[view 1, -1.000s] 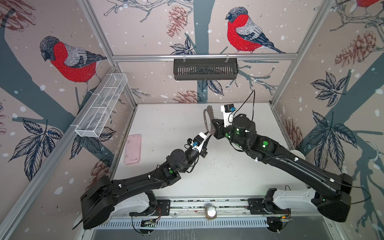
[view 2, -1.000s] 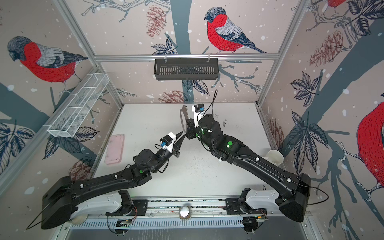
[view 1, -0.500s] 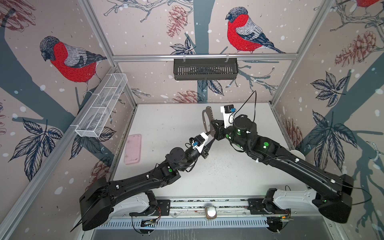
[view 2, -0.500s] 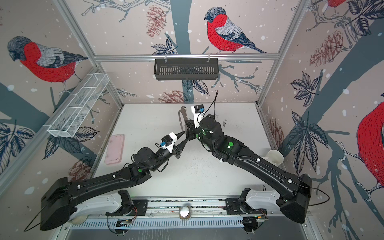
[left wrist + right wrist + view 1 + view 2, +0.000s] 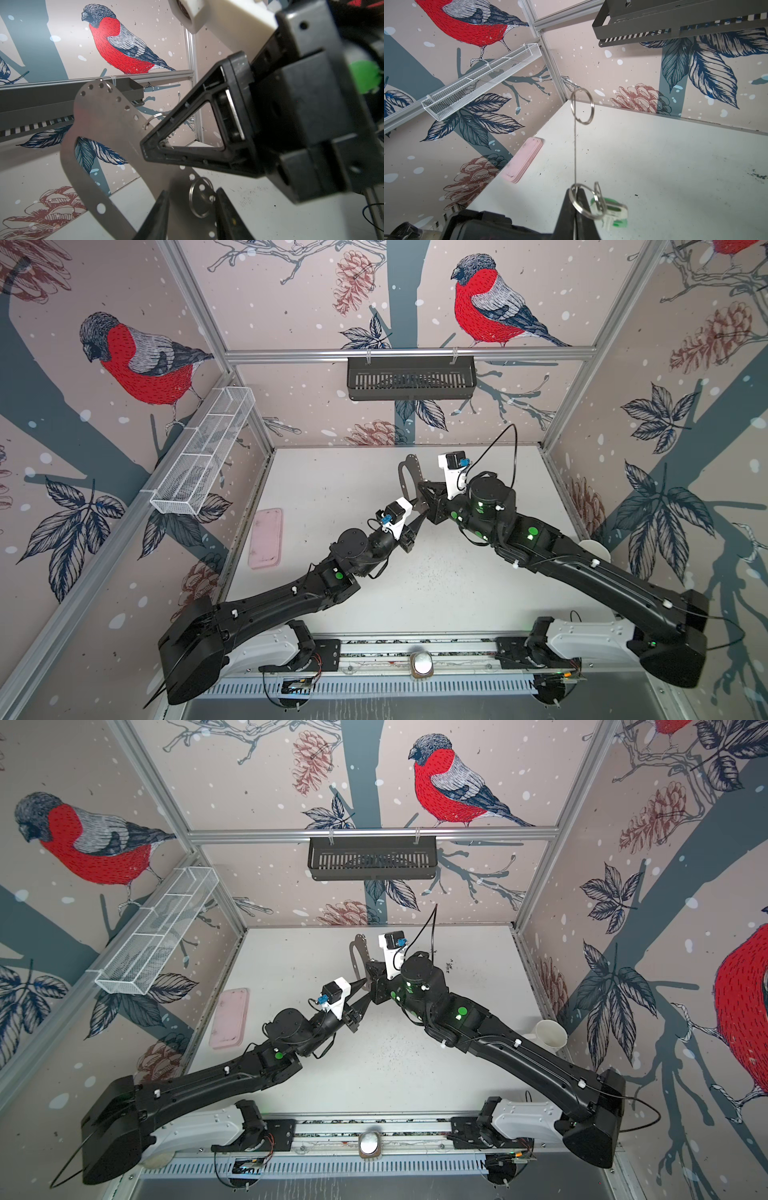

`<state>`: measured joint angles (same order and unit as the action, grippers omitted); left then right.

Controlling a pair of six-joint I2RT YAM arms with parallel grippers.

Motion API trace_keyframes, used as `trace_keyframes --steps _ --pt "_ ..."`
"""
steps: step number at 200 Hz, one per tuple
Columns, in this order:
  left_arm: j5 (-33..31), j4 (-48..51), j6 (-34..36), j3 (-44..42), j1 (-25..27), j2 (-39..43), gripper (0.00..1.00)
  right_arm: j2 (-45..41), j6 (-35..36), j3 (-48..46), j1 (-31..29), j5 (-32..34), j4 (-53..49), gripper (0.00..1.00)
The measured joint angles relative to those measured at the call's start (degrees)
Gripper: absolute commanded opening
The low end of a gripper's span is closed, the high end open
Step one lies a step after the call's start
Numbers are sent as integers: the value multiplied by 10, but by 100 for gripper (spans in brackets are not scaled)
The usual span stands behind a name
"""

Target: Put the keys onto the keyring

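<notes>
Right gripper is clamped tight on the keyring, a dark grey plate held upright in the air and rising past its fingertips. Left gripper, jaws parted, straddles a small metal ring near the plate's lower end. A green-tagged key hangs just beside the right gripper's fingertips.

Green-tagged key, blurred close-up

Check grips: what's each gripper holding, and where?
Right gripper pinches the keyring across its flat faces, mid-length near the holed edge. Left gripper open around a ring, holding nothing.
</notes>
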<state>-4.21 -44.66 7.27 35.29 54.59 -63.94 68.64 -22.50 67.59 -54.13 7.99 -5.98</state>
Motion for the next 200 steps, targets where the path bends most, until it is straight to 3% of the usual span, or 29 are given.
trace_keyframes --steps 113,200 --pt "31 3 -4 0 0 2 0 0 2 0 -3 0 1 0" --pt "31 10 7 1 0 8 0 -7 2 -8 -3 5 7 0"
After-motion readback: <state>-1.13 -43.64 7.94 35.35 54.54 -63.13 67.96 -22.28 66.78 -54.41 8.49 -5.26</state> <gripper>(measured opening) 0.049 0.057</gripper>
